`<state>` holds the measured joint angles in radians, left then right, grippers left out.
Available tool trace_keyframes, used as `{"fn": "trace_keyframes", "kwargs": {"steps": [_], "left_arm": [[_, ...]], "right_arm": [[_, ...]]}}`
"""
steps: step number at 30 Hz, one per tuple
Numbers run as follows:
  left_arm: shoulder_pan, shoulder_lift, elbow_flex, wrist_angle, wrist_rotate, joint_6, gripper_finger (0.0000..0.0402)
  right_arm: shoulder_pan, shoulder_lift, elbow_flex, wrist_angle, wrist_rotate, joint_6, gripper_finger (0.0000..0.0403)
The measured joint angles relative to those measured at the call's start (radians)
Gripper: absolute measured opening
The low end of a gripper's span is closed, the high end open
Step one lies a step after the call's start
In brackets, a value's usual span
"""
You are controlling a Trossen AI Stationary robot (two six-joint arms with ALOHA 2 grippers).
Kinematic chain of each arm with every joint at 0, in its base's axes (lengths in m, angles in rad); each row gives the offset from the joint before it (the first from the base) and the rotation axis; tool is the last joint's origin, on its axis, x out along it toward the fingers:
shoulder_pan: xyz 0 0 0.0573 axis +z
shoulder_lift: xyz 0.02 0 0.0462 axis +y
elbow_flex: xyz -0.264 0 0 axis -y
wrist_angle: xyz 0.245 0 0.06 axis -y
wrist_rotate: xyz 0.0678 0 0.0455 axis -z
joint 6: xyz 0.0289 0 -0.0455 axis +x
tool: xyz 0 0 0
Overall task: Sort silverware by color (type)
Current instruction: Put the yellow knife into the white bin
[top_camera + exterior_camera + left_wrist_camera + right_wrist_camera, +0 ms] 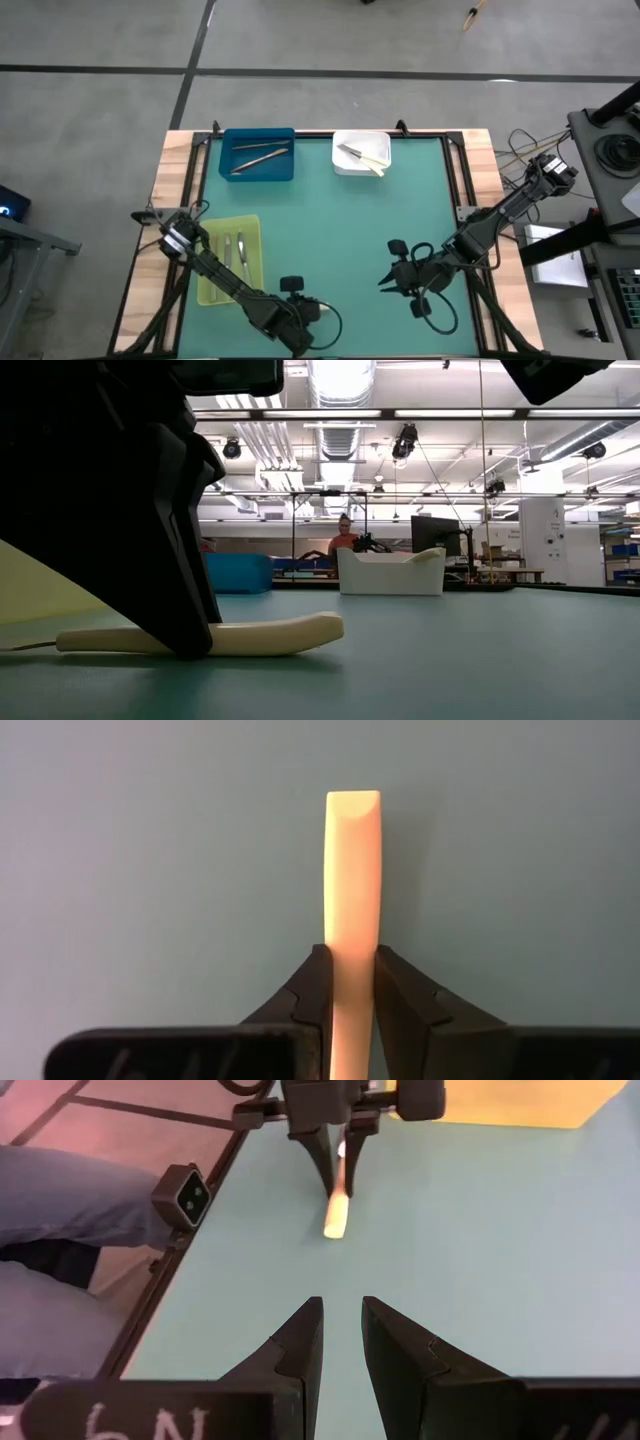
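Observation:
A knife with a pale yellow handle (352, 870) lies flat on the green table near its front edge; its handle (270, 632) rests on the surface. My left gripper (350, 955) is shut on it, and it also shows in the right wrist view (336, 1218). My right gripper (342, 1312) hangs above the table to the right of the knife, narrowly open, with nothing between its fingers. More silverware lies in three trays: copper-coloured pieces in the blue tray (258, 155), yellow-handled knives in the white tray (360, 152), and grey pieces in the yellow-green tray (230, 262). My left gripper pinches the knife's handle by its two long sides (350, 935), about midway along the handle, between its two fingers (318, 975). The fingers slant down from above. The handle's butt end (352, 800) points away past the fingertips. The knife lies flat on the table.
The blue and white trays stand at the far edge and the yellow-green tray at the near left. A small camera (186, 1195) sits at the table's front rim. A seated person's legs (60, 1190) are just beyond that edge. Bare green table lies between the two grippers.

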<state>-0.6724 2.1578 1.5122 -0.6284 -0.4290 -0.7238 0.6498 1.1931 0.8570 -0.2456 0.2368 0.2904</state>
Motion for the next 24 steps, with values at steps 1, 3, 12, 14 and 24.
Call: {"fn": "trace_keyframes", "kwargs": {"steps": [1, 3, 12, 14, 24], "left_arm": [[0.000, 0.000, 0.005, -0.001, 0.001, 0.000, 0.0035], [0.001, 0.002, 0.017, 0.002, 0.003, 0.005, 0.0035], [0.003, -0.003, 0.064, -0.033, -0.011, 0.029, 0.0003], [0.005, -0.006, 0.067, -0.034, -0.015, 0.033, 0.0001], [0.010, -0.008, 0.067, -0.033, -0.007, 0.030, 0.0000]], "right_arm": [[0.000, 0.000, 0.000, 0.000, 0.007, -0.005, 0.0063], [0.000, 0.000, 0.000, 0.000, 0.024, -0.020, 0.0063], [0.000, 0.000, -0.001, 0.000, 0.029, -0.048, 0.0063], [0.000, 0.000, -0.001, 0.000, 0.031, -0.049, 0.0063], [0.000, 0.000, -0.001, -0.008, 0.035, -0.057, 0.0063]]}}
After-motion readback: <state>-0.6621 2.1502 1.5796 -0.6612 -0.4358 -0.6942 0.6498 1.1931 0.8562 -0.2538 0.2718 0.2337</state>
